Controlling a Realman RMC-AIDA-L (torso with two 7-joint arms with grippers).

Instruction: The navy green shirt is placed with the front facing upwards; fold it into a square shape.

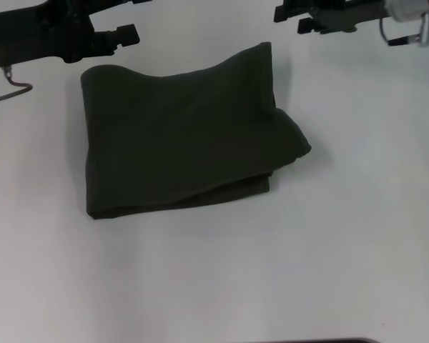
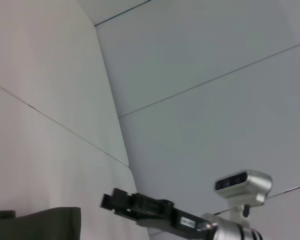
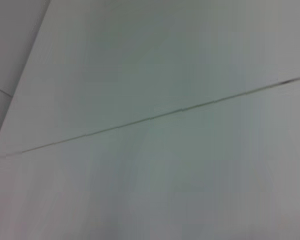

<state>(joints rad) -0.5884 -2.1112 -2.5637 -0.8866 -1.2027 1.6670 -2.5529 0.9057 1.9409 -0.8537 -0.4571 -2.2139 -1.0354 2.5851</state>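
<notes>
Olive-green cotton shirt lies folded, roughly square, mid white worktop; judgement: tuck the bulging right corner, then retreat. Head view: left gripper and right gripper hover beyond it, touching nothing; jaws' spread can't tell. Left wrist: shirt corner, right gripper. Right wrist: blank wall.

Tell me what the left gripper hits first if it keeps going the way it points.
Probably nothing on the table: the left gripper points sideways toward the right gripper, beyond the shirt. The right gripper would come first, though depth is unclear.
</notes>
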